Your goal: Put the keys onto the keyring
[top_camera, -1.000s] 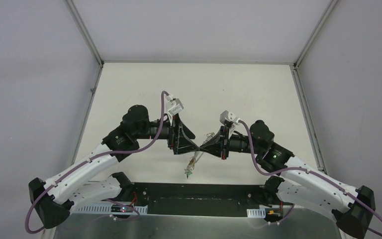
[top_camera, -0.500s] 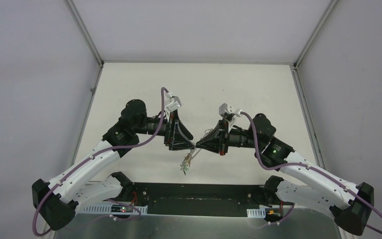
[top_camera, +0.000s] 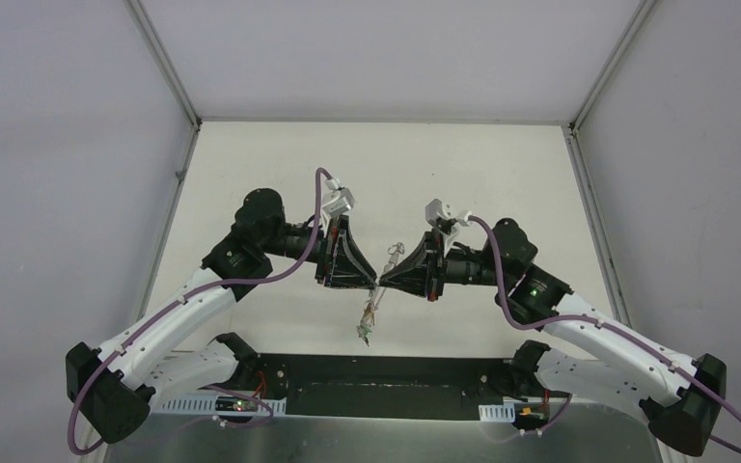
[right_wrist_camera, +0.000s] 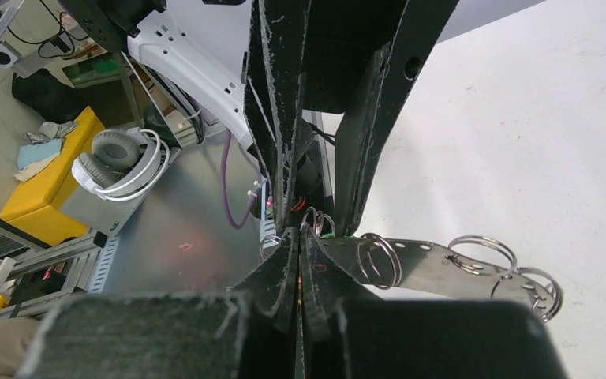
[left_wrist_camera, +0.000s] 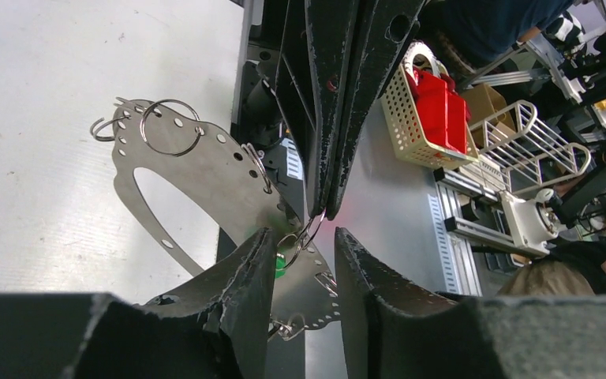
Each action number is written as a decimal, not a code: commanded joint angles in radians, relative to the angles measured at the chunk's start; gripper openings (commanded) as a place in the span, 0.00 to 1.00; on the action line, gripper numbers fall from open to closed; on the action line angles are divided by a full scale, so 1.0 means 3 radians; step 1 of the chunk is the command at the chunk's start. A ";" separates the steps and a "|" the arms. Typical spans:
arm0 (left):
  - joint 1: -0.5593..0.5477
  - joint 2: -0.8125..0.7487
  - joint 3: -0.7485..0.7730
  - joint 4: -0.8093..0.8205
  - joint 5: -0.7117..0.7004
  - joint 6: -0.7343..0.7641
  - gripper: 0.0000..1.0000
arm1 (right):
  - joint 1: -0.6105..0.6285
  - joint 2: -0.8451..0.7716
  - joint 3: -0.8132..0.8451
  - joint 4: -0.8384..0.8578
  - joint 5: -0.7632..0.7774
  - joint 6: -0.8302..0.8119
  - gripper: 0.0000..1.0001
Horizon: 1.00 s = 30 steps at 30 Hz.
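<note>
The keyring (top_camera: 370, 313) is a flat grey metal loop with punched holes and several small split rings. It hangs in the air between the two grippers. My right gripper (top_camera: 384, 282) is shut on one of its small split rings, as the left wrist view (left_wrist_camera: 325, 209) and right wrist view (right_wrist_camera: 296, 233) show. My left gripper (top_camera: 373, 280) is open, tip to tip with the right one, and its fingers (left_wrist_camera: 256, 253) straddle that ring. A green key (left_wrist_camera: 278, 267) hangs just behind the left finger. The loop spreads front to back. I can just make out the yellow-tan key.
The white table (top_camera: 376, 174) lies under the raised grippers, with grey enclosure walls on three sides. A black base plate (top_camera: 376, 371) runs along the near edge. Off the table are a white basket with red contents (left_wrist_camera: 430, 103) and headphones (right_wrist_camera: 122, 162).
Both grippers have shifted slightly left and away from the bases, still tip to tip. The hanging keyring moved with them and its top end now sticks up above the tips.
</note>
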<state>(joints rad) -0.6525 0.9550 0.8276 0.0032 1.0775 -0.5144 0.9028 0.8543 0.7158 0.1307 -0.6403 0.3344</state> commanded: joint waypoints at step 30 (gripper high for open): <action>0.0023 -0.0146 0.1041 -0.2105 -0.0958 0.1364 0.00 | -0.0010 -0.0136 0.0218 0.0010 0.0228 -0.0280 0.65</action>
<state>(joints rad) -0.6525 0.8780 1.0008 -0.4278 0.8700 -0.2241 0.9001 0.8547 0.7368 0.1280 -0.6048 0.2993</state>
